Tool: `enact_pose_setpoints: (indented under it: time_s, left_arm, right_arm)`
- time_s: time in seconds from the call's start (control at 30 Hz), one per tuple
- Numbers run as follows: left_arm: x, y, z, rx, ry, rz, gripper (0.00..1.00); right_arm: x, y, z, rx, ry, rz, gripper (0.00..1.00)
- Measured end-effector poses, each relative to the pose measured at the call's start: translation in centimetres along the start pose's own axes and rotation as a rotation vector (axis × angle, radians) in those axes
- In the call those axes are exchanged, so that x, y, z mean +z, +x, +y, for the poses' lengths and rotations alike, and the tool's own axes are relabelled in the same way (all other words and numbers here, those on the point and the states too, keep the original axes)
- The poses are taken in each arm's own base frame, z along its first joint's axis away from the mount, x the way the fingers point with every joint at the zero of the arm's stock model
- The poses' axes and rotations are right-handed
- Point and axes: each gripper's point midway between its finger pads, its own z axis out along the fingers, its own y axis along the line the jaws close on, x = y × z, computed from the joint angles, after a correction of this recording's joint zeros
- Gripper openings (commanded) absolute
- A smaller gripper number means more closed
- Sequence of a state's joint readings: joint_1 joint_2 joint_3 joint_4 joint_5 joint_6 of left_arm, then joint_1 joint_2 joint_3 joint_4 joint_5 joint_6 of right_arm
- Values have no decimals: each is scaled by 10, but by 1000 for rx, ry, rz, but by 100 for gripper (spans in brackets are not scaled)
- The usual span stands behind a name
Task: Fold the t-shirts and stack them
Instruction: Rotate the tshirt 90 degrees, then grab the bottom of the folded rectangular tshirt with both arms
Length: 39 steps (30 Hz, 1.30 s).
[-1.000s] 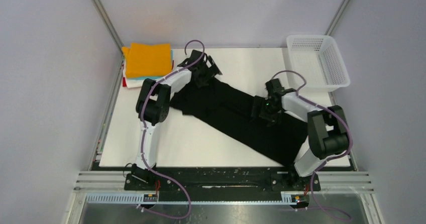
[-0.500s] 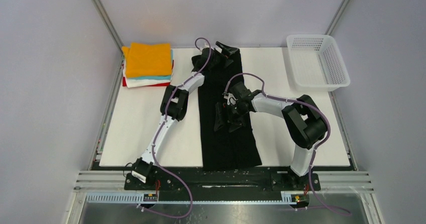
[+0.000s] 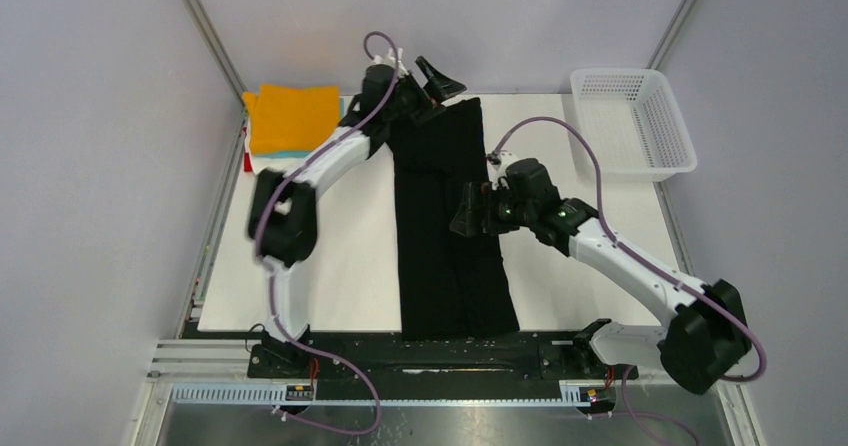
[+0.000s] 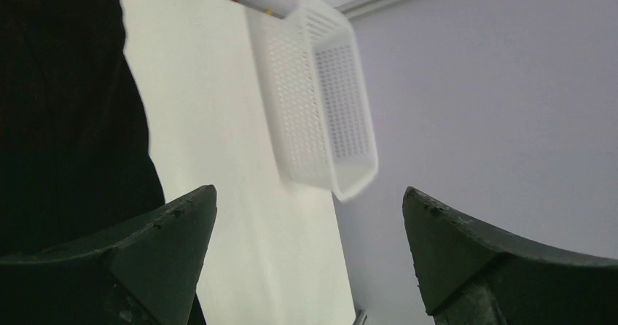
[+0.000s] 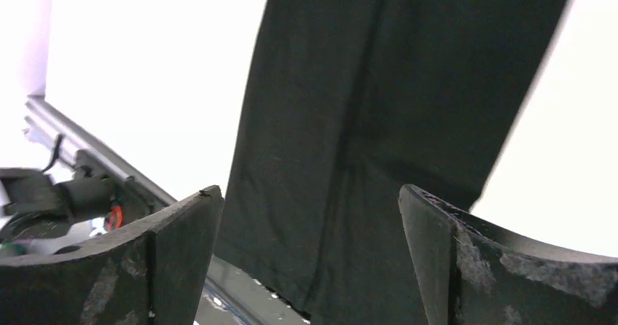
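Observation:
The black t-shirt (image 3: 445, 216) lies as a long narrow strip down the middle of the table, from the back edge to the front edge. My left gripper (image 3: 434, 86) hangs open above the strip's far end; in the left wrist view the cloth (image 4: 65, 106) is at the left and nothing sits between the fingers (image 4: 310, 223). My right gripper (image 3: 463, 218) hovers open over the strip's middle, and the black cloth (image 5: 379, 121) shows below its empty fingers (image 5: 310, 216). A folded stack with the orange t-shirt (image 3: 293, 116) on top sits at the back left; teal, white and red edges (image 3: 300, 156) show beneath.
A white mesh basket (image 3: 632, 124) stands at the back right corner, also in the left wrist view as the basket (image 4: 321, 99). The metal front rail (image 3: 450, 351) carries both arm bases. White tabletop (image 3: 340, 266) shows on both sides of the strip.
The black shirt went from lying diagonally to a straight strip down the middle. Since half a second ago the left arm has swung left and lifted, and the right arm has pulled back to the right.

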<state>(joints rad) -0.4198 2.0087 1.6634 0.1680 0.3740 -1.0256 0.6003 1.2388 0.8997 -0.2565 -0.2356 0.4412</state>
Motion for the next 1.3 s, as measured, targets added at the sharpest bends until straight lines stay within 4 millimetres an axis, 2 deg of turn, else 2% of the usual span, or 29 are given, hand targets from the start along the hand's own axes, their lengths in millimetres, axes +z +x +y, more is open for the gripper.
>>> enact_pose_setpoints:
  time_s: [0.1,0.17,0.2,0.27,0.3,0.4,0.47,0.5,0.6,0.67,0.8,0.9,1.03,1.3]
  left_arm:
    - [-74,17,-51,114,34,-39,99]
    - [-119,49,-65,171,25,-32,98]
    - [-131,63,-64,182,14,-18,97]
    - [-156,108,-48,195,-36,51,97]
    - [-167,131,-30,192,-80,93,97]
    - [-203,202,42,169,-276,250,95]
    - [-236,247,82,159,-395,360,93]
    - [-254,267,95,154,-433,414,91]
    - [-286,301,110,136,-464,506,83]
    - [-300,315,117,110,-482,540,75]
    - [-314,336,123,88,-511,594,62]
    - [-319,349,124,92,-526,637,58]
    - [-332,364,136,105,-592,695,55]
    - [-341,373,146,128,-652,718,44]
  right_arm:
    - [-10,13,-21,13,71,-6,100]
    - [-13,37,-37,27,122,40,99]
    - [-14,50,-45,36,147,74,99]
    - [-19,78,-59,55,191,149,95]
    - [-22,91,-65,66,208,184,94]
    - [-31,124,-76,102,236,264,91]
    - [-37,146,-80,129,235,310,89]
    - [-39,158,-81,147,229,335,88]
    - [-44,183,-84,188,219,393,82]
    - [-46,196,-86,210,218,427,76]
    - [-45,199,-82,234,194,435,64]
    - [-44,204,-81,255,190,450,61]
    - [-45,209,-79,283,184,464,56]
    - [-48,217,-77,332,177,479,53]
